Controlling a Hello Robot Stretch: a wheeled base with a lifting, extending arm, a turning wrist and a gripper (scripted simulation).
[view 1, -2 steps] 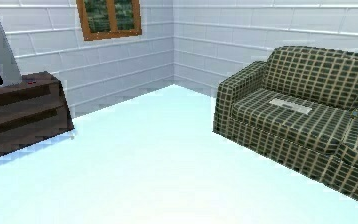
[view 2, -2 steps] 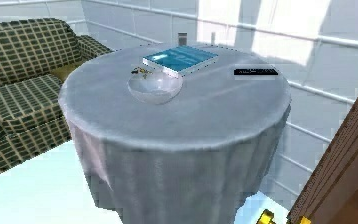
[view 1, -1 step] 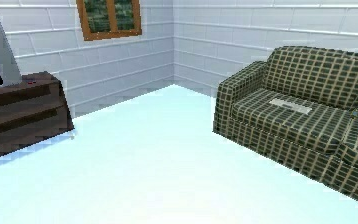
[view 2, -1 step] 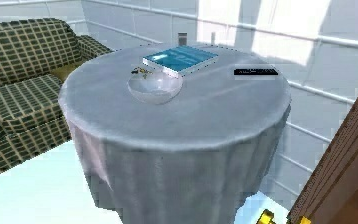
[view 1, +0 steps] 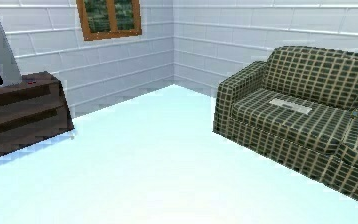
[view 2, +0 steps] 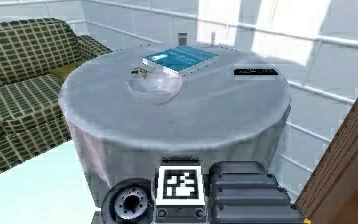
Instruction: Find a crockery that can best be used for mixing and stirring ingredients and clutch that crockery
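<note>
**Desk:** Where is the claw?

**Me:** I see the claw (view 2: 130, 203) at the bottom edge of the arm side view, a dark round body just left of the white marker square (view 2: 179, 187); I can't make out its far end, so I cannot tell how its fingers are set or whether it has hold of anything.

**Desk:** And the mixing crockery?

**Me:** A shallow pale bowl (view 2: 154, 85) sits on the round table (view 2: 217, 112), farther out than the claw and apart from it; I cannot tell what lies in it; its inside looks the same grey as the cloth.

**Desk:** What is around it?

**Me:** Just beyond the bowl, farther still from the claw, lies a flat blue book (view 2: 183, 58); a dark slim bar (view 2: 255, 71) lies out to the claw's right, near the far rim; a plaid sofa (view 2: 27, 85) stands to the claw's left, beside the table; in the forward view a pale flat thing (view 1: 284, 103) lies on its seat.
</note>
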